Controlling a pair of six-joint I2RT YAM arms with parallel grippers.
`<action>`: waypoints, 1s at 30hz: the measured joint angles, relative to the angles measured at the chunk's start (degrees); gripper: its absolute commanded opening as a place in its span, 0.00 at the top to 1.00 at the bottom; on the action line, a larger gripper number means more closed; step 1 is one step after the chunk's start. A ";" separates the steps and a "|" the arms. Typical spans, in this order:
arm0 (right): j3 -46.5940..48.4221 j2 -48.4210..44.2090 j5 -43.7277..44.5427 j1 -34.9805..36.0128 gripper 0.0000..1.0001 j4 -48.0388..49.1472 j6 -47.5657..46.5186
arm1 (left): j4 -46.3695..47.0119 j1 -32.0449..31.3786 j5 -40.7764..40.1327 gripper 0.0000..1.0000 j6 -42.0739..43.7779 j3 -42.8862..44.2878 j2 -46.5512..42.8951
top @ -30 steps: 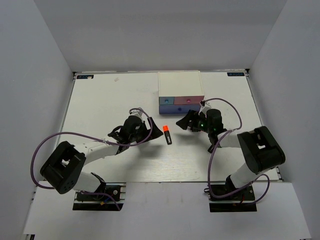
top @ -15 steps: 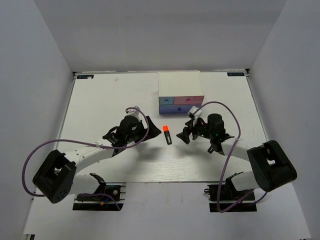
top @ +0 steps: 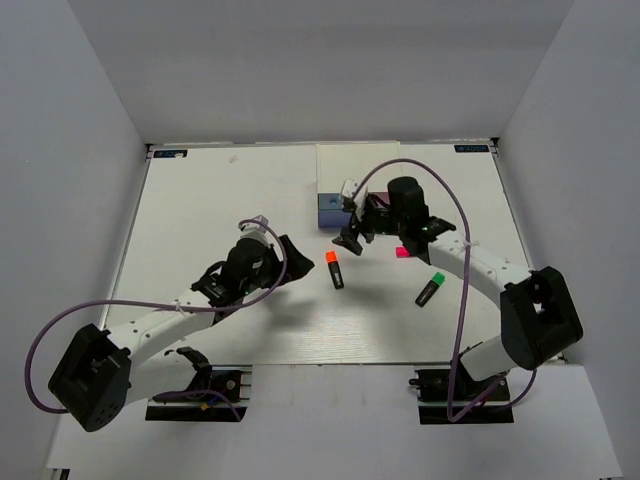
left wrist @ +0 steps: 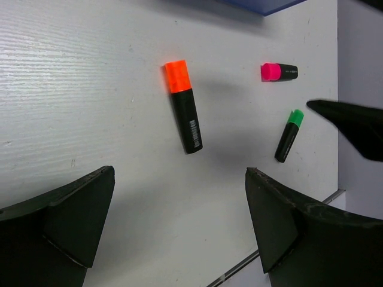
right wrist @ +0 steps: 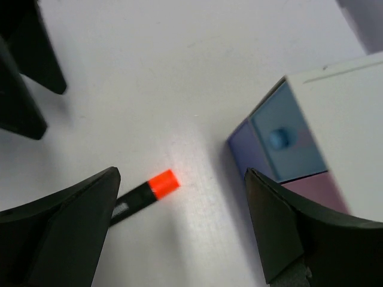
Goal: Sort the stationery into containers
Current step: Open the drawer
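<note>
Three black highlighters lie on the white table: orange-capped (top: 335,270) (left wrist: 184,107) (right wrist: 143,194), pink-capped (top: 402,252) (left wrist: 278,72) and green-capped (top: 430,289) (left wrist: 288,135). The white drawer box (top: 358,165) (right wrist: 341,107) stands at the back with its drawers closed; the blue front (top: 328,203) (right wrist: 287,143) shows its knob. My left gripper (top: 290,265) (left wrist: 179,203) is open and empty, just left of the orange highlighter. My right gripper (top: 352,238) (right wrist: 181,179) hovers open and empty between the orange cap and the box front, and its arm hides part of the drawers.
Grey walls close in the table on three sides. The right arm's purple cable (top: 450,215) arcs over the gripper and down to the right of the pink highlighter. A right finger (left wrist: 347,122) reaches into the left wrist view beside the green highlighter.
The right arm has swung up and back to the box front, uncovering the pink and green highlighters. The left arm has drawn slightly left. Both grippers stayed open.
</note>
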 measured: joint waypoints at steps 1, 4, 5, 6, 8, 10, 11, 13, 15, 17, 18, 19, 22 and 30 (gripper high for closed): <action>2.78 0.83 1.36 0.92 0.10 -2.78 -2.78 | 0.02 0.00 -0.09 0.00 0.00 -0.22 -0.26; 4.31 0.66 7.96 3.69 0.10 -6.43 -12.55 | 0.11 0.00 -0.55 0.00 -0.02 -1.05 -1.16; 2.82 0.24 10.75 4.61 0.10 -5.92 -16.02 | 0.31 0.00 -0.74 0.00 -0.02 -1.49 -1.60; -0.42 -0.52 14.73 5.60 0.10 -4.00 -20.20 | 0.26 0.00 -0.90 0.00 -0.02 -1.84 -2.03; -7.65 -1.81 21.51 7.26 0.10 -0.44 -26.93 | 0.37 0.00 -1.18 0.00 -0.02 -2.38 -2.69; -13.09 -2.01 26.99 8.15 0.10 0.50 -31.06 | 0.33 0.00 -1.55 0.00 -0.02 -2.71 -3.30; -14.80 -2.01 29.35 8.22 0.10 0.48 -31.52 | 0.57 0.00 -1.75 0.00 -0.02 -2.99 -3.74; -15.47 -2.01 33.35 8.17 0.11 0.44 -31.23 | 0.52 0.00 -2.10 0.00 -0.07 -3.58 -4.61; -14.53 -2.27 36.98 8.07 0.16 1.03 -29.88 | 0.61 0.00 -2.27 0.00 -0.24 -4.24 -5.20; -14.49 -3.02 39.12 8.20 0.26 3.45 -29.75 | 0.61 0.00 -2.36 0.00 -0.31 -4.79 -5.29; -15.30 -3.78 40.09 8.39 0.28 5.84 -30.47 | 0.61 0.00 -2.38 0.00 -0.35 -5.01 -5.27; -17.38 -4.85 40.70 8.52 0.30 9.92 -31.36 | 0.57 0.00 -2.40 0.00 -0.42 -5.16 -5.29; -25.31 -6.69 41.68 8.87 0.47 20.17 -35.63 | 0.83 0.00 -2.43 0.00 -0.44 -5.33 -5.29; -39.43 5.22 44.89 9.73 0.53 46.42 -46.75 | 1.86 0.00 -2.60 0.00 -0.55 -6.75 -5.97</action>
